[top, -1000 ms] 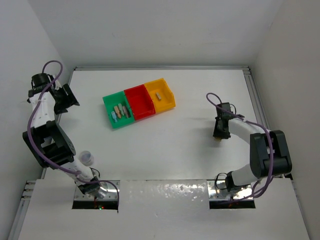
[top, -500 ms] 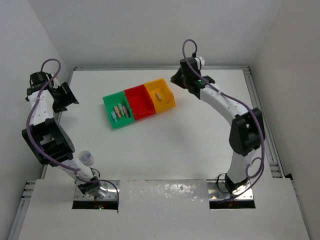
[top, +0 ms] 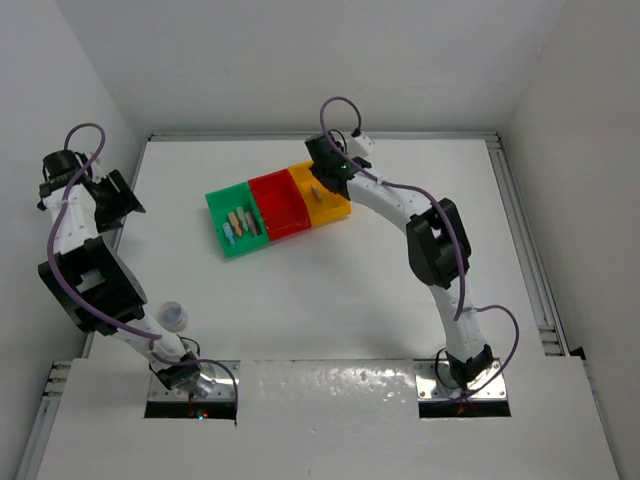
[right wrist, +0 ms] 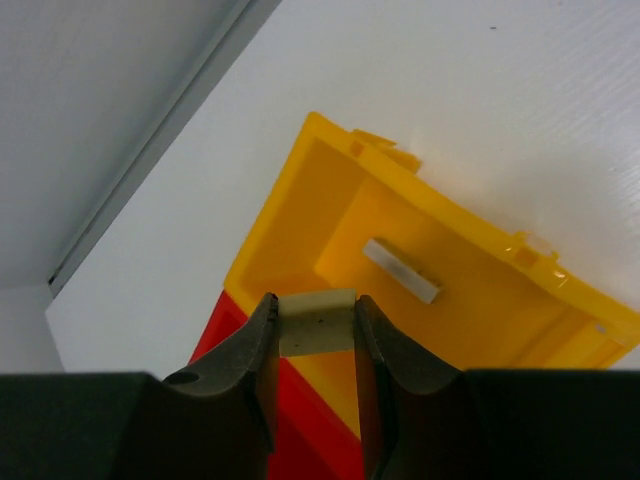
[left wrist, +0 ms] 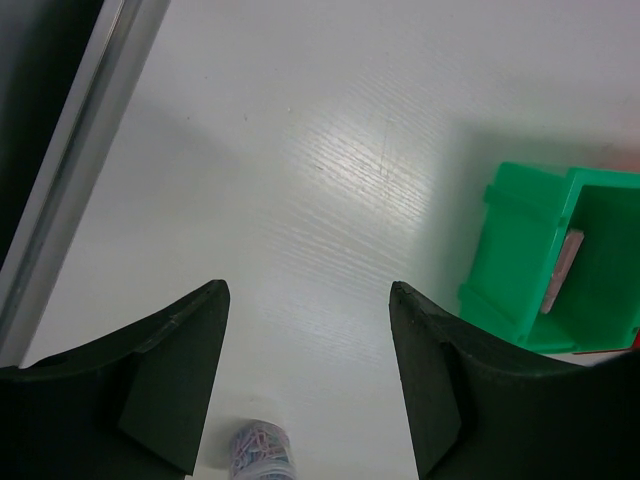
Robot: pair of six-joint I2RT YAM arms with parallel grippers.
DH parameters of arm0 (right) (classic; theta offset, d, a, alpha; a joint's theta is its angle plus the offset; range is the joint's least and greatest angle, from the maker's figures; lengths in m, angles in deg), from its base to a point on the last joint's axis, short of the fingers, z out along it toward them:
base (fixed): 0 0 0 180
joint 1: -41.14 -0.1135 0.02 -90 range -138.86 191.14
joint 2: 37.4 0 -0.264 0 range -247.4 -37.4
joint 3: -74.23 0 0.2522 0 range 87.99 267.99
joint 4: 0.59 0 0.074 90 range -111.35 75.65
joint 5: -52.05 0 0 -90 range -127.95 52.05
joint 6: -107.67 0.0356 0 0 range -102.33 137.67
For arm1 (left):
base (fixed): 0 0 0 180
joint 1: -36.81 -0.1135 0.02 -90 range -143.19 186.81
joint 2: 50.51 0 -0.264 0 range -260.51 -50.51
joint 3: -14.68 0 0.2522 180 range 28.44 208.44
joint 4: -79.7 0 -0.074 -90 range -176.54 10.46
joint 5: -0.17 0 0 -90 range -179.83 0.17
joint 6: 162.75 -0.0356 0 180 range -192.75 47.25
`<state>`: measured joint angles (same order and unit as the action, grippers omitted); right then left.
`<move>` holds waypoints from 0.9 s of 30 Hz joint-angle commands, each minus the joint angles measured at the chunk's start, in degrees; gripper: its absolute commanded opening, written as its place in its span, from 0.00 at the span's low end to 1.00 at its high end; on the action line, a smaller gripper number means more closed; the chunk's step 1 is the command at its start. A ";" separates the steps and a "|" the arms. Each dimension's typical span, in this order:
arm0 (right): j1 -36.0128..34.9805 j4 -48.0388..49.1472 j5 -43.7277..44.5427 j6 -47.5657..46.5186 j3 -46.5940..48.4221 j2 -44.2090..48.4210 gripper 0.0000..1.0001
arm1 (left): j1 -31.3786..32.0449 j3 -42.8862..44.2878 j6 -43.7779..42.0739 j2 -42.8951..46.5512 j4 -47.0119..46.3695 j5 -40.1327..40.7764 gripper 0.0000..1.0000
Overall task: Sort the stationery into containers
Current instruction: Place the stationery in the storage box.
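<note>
Three joined bins stand at the back of the table: green [top: 233,221], red [top: 278,205] and yellow [top: 322,190]. The green bin holds several short orange, tan and bluish sticks [top: 238,222]. My right gripper [top: 322,165] is shut on a small beige block [right wrist: 317,323] and holds it above the yellow bin [right wrist: 470,310], near its edge with the red bin [right wrist: 300,420]. A pale stick [right wrist: 400,270] lies in the yellow bin. My left gripper [top: 118,200] is open and empty at the far left; the green bin [left wrist: 550,260] shows to its right.
A small clear round jar of coloured paper clips [top: 173,316] stands near the left arm's base, and also shows in the left wrist view [left wrist: 258,452]. A metal rail [left wrist: 70,170] runs along the table's left edge. Grey walls close in the sides and back.
My right arm has swung from the right side of the table to the back, over the yellow bin, with the beige block in its jaws. The left gripper shifted slightly left.
</note>
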<state>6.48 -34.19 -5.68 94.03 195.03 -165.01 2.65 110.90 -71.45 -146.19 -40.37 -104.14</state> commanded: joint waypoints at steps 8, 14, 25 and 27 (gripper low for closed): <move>1.17 -2.66 2.62 6.08 1.50 -5.45 0.00 | -0.48 -0.37 -1.04 1.37 -0.91 -0.72 0.63; 1.17 -3.20 1.13 6.97 0.80 -5.72 0.11 | -0.74 -0.28 -0.95 1.37 -0.82 -0.64 0.64; 0.55 2.00 -1.08 2.66 -2.54 -1.77 0.62 | -0.39 0.34 -6.39 1.81 -0.13 -0.11 0.64; 0.29 2.69 0.94 1.26 -4.38 0.33 0.65 | 0.83 1.30 -9.46 1.46 1.54 0.50 0.63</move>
<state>7.34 -34.58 -7.74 98.38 192.17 -171.13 2.76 110.83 -75.89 -146.19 -40.02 -104.29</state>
